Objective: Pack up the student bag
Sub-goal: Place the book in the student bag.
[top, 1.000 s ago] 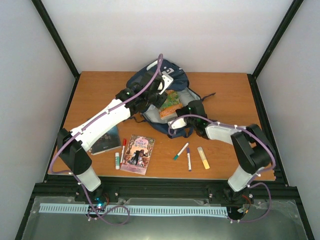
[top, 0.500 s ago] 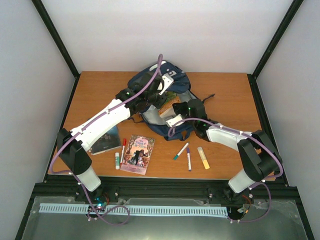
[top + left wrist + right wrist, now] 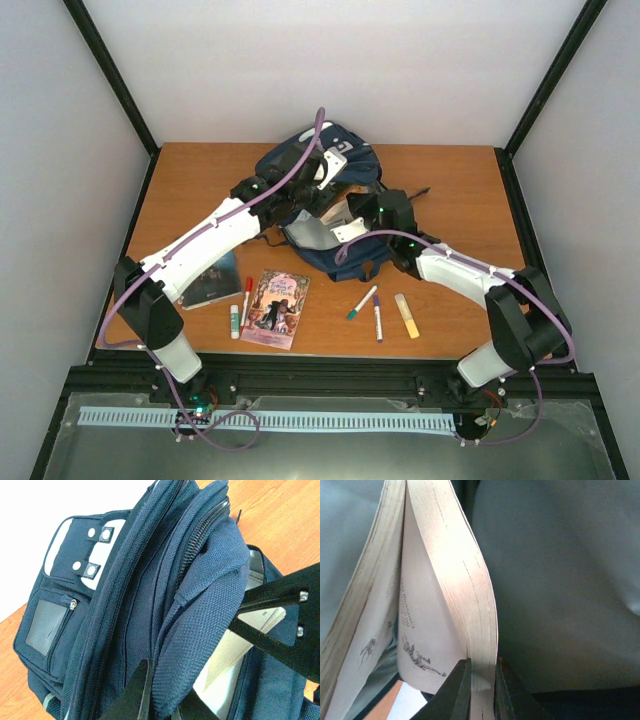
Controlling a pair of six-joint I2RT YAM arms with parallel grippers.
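Top external: student bag (image 3: 285,160) lies at upper centre of the table (image 3: 190,190), with its main compartment unzipped.

Left wrist: left gripper (image 3: 161,702), bottom centre of frame, is pinched on the bag's open fabric edge.

Right wrist: right gripper (image 3: 481,682), bottom centre, is clamped on a block of pages of a book (image 3: 452,570) that has fanned open. Grey lining sits behind it.

Lower centre of the table, well apart from the bag: pink-covered paperback (image 3: 276,308), lying flat.

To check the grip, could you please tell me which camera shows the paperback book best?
Right wrist view: the cream open paperback book fills it, pinched in the right claw. Top shows a sliver; left wrist, pale pages inside the navy fabric backpack.
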